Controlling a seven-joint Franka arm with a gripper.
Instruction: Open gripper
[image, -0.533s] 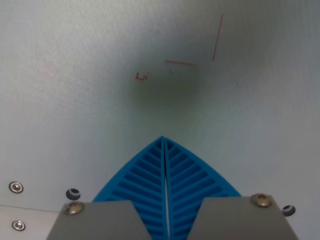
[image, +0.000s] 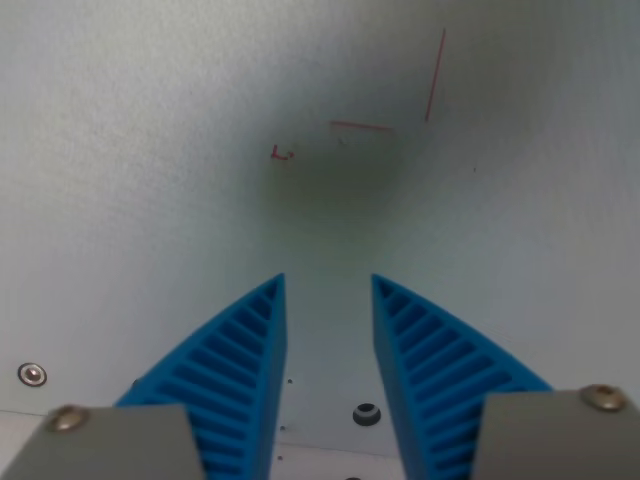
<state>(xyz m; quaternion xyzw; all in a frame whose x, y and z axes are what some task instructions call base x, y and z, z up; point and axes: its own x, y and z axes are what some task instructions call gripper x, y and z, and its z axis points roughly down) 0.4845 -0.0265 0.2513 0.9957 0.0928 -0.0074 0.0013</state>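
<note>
Over the pale table (image: 140, 180) with red marks (image: 362, 126), the end effector (image: 328, 282) hangs released, blue fingers (image: 235, 350) apart.

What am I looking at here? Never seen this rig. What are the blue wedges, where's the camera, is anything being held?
The camera sits on the robot arm's wrist and looks down past its gripper. The two blue ribbed wedges are the gripper's fingers. They stand apart with bare surface showing between them, so the gripper is open and holds nothing. The grey plates at the bottom corners, each with a screw, are the finger mounts. Below is a pale tabletop with a few thin red pen marks and a soft shadow. A screw at the wrist view's left and a small dark hole between the fingers belong to the table.
</note>
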